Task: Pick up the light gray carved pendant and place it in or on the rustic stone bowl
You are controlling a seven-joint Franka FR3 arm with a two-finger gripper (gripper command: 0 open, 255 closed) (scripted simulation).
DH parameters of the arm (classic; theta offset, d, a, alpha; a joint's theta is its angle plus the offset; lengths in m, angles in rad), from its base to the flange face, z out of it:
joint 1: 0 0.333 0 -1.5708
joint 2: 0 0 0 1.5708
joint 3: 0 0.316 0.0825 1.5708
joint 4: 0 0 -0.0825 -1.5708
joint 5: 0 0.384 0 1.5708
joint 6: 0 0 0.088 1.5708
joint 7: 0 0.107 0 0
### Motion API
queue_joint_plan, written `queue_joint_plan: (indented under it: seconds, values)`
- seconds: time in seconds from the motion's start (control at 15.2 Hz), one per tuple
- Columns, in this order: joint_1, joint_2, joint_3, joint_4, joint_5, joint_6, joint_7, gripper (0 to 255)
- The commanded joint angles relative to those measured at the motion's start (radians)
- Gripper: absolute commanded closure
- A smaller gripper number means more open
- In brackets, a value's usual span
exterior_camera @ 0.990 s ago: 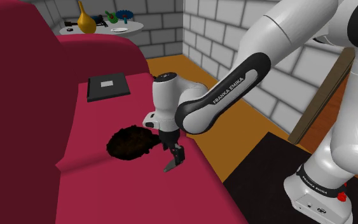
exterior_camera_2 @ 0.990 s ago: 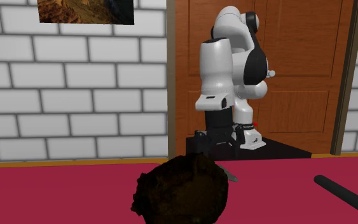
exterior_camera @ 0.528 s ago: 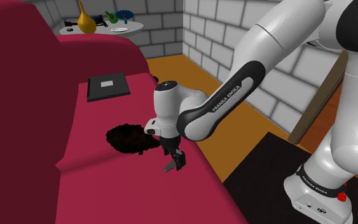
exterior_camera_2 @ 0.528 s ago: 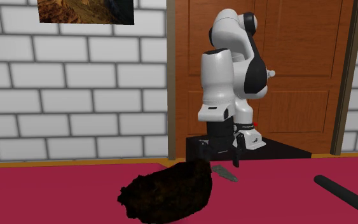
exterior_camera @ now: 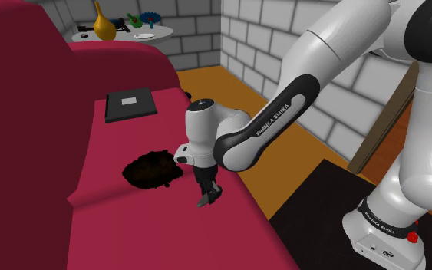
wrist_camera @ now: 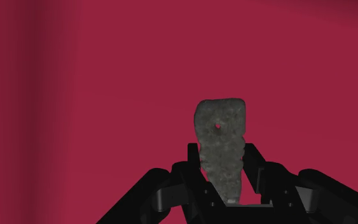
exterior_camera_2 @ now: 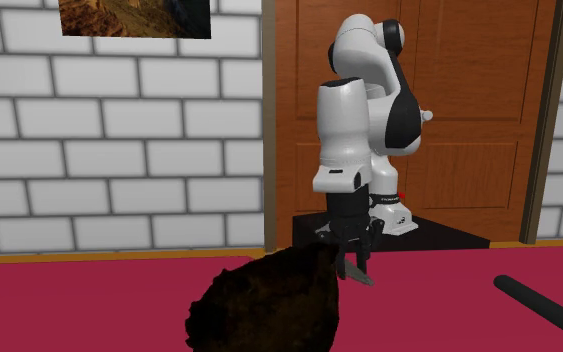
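A grey, rough carved pendant [wrist_camera: 220, 137] with a small hole near its far end lies on the red sofa seat [exterior_camera: 122, 222]. My gripper [wrist_camera: 222, 154] points down at the seat, and its fingers [wrist_camera: 194, 162] press against both sides of the pendant's narrow end. In the shoulder view the gripper [exterior_camera: 207, 195] stands at the seat's front edge with the pendant [exterior_camera: 203, 202] sticking out below it. The dark, rough stone bowl [exterior_camera: 151, 170] sits on the seat just to the shoulder view's left of the gripper. In the second exterior view the bowl [exterior_camera_2: 267, 305] fills the foreground and the gripper [exterior_camera_2: 354, 258] stands right behind it.
A dark flat book [exterior_camera: 130, 104] lies further back on the seat. The sofa's tall back [exterior_camera: 22, 115] rises at the shoulder view's left. A round table [exterior_camera: 122, 34] with a yellow vase stands beyond. A black rod [exterior_camera_2: 544, 306] lies on the seat. The robot's stand [exterior_camera: 383, 230] is on a dark mat.
The gripper sank a little towards the seat and its fingers closed in on the pendant. The bowl shifted slightly and now looks flatter in the shoulder view.
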Motion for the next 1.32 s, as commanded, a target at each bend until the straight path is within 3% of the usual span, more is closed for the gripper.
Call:
queue_joint_plan:
  seconds: [0.0, 0.4, 1.25]
  values:
    - [0.0, 0.001, 0.0, -0.001, 0.0, 0.0, 0.0, 255]
    - [0.0, 0.001, 0.0, -0.001, 0.0, -0.001, 0.0, 255]
    - [-0.042, -0.135, 0.05, 0.035, 0.106, -0.15, -0.062, 255]
